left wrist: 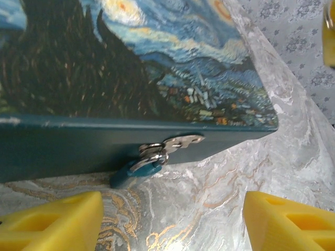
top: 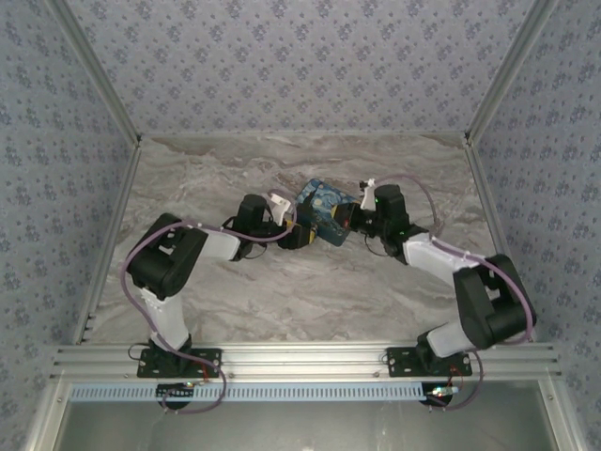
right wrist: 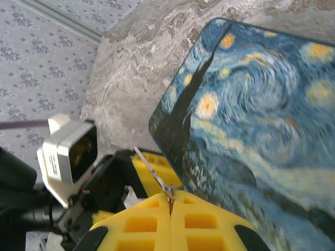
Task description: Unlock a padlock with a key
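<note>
The padlock (left wrist: 131, 172), small and blue-bodied, hangs by its silvery shackle from the metal hasp (left wrist: 180, 141) on the teal front of the starry-night box (left wrist: 157, 68); it lies tilted against the table. My left gripper (left wrist: 170, 225) is open just in front of it, and its yellow fingers (left wrist: 52, 222) flank the padlock without touching it. My right gripper (right wrist: 171, 196) is shut on the key (right wrist: 152, 171), a thin silvery strip that sticks out forward beside the box's corner. From above, both grippers, left (top: 296, 232) and right (top: 349, 222), meet at the box (top: 319, 209).
The box stands mid-table on the marbled surface (top: 282, 291). The left arm's white wrist camera (right wrist: 68, 157) and one of its yellow fingers (right wrist: 163, 175) sit close in front of the key tip. Patterned walls close in the table's back and sides.
</note>
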`<action>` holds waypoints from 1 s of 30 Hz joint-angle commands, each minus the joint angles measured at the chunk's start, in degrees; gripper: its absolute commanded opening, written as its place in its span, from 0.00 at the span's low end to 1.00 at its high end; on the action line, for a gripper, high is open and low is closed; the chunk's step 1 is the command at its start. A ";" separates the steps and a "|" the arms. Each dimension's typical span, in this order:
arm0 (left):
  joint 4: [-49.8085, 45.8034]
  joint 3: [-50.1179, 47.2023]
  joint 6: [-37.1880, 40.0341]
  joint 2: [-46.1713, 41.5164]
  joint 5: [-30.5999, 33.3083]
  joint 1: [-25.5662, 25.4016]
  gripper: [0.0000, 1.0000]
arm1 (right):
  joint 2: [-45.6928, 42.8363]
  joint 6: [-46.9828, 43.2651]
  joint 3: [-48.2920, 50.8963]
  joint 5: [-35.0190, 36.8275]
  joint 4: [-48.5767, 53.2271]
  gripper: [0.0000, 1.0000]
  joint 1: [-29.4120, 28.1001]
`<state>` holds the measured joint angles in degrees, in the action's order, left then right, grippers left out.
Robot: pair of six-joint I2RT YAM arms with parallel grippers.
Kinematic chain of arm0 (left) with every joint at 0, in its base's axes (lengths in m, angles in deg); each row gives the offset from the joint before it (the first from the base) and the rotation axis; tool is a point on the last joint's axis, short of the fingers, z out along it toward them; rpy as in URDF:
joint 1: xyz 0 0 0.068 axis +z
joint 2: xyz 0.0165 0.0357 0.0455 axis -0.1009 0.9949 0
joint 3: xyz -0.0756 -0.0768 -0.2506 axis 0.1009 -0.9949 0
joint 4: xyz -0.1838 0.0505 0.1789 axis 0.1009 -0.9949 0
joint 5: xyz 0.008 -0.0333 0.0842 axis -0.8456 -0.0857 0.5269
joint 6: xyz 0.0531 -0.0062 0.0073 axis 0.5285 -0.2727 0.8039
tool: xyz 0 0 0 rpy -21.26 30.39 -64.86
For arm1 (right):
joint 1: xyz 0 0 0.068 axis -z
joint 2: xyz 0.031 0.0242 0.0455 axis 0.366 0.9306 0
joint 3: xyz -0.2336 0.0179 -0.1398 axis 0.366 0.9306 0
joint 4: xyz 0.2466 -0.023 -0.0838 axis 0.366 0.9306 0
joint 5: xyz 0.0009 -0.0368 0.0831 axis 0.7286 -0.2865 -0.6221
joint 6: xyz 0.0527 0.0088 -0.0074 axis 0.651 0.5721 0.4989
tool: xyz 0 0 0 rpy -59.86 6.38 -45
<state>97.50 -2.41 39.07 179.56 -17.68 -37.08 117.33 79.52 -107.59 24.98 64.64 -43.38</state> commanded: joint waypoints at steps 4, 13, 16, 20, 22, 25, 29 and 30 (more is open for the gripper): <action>3.49 0.40 -0.89 2.87 -1.17 -0.43 0.71 | 7.12 0.31 -6.51 -1.13 -0.01 0.00 0.05; 2.47 0.91 -0.14 4.33 -0.91 -0.87 0.69 | 11.44 -2.53 -7.15 1.57 5.73 0.00 -0.98; 1.28 1.66 0.58 4.76 -0.99 -1.55 0.68 | 11.80 -3.79 -6.92 3.13 8.54 0.00 -1.43; -0.19 2.91 1.31 5.40 -0.91 -2.72 0.67 | 11.69 -3.66 -5.32 3.72 8.14 0.00 -1.64; -0.66 3.41 1.31 5.83 -0.95 -3.00 0.66 | 11.60 -3.64 -4.87 3.72 7.85 0.00 -1.73; -0.74 4.22 1.05 6.53 -1.08 -3.36 0.65 | 11.40 -3.75 -4.50 3.55 7.75 0.00 -1.99; -1.07 5.41 0.69 7.53 -0.87 -3.97 0.64 | 11.19 -3.69 -4.41 3.51 7.48 0.00 -2.13; -1.16 5.51 0.72 7.61 -0.35 -4.13 0.63 | 11.21 -3.72 -4.47 3.46 7.40 0.00 -2.25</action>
<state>97.50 1.68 39.34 185.17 -17.88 -40.14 127.98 76.61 -113.80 27.36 67.77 -44.76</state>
